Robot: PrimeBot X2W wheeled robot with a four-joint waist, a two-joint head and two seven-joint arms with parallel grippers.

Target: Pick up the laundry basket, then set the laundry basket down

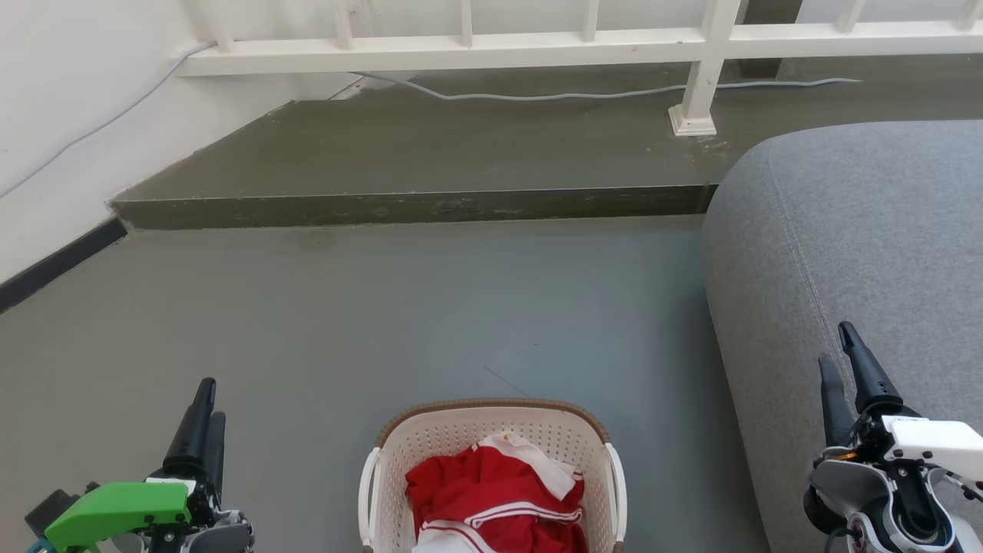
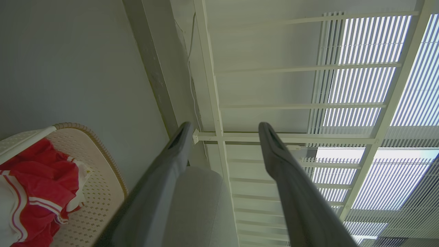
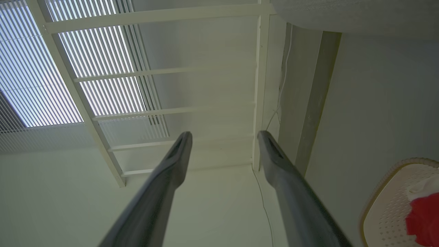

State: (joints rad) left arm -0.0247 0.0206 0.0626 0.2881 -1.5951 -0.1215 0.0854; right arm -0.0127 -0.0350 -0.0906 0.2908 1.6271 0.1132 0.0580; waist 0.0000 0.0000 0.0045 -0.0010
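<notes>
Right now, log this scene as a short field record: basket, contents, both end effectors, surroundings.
laundry basket: on the grey floor, bottom centre of the head view, between the two arms
contents: red garment with white stripes
handles: white, one on each side, untouched
left end effector: open, holding nothing, left of the basket and apart from it
right end effector: open, holding nothing, right of the basket, in front of the grey sofa
background: raised step, white railing, grey cable
</notes>
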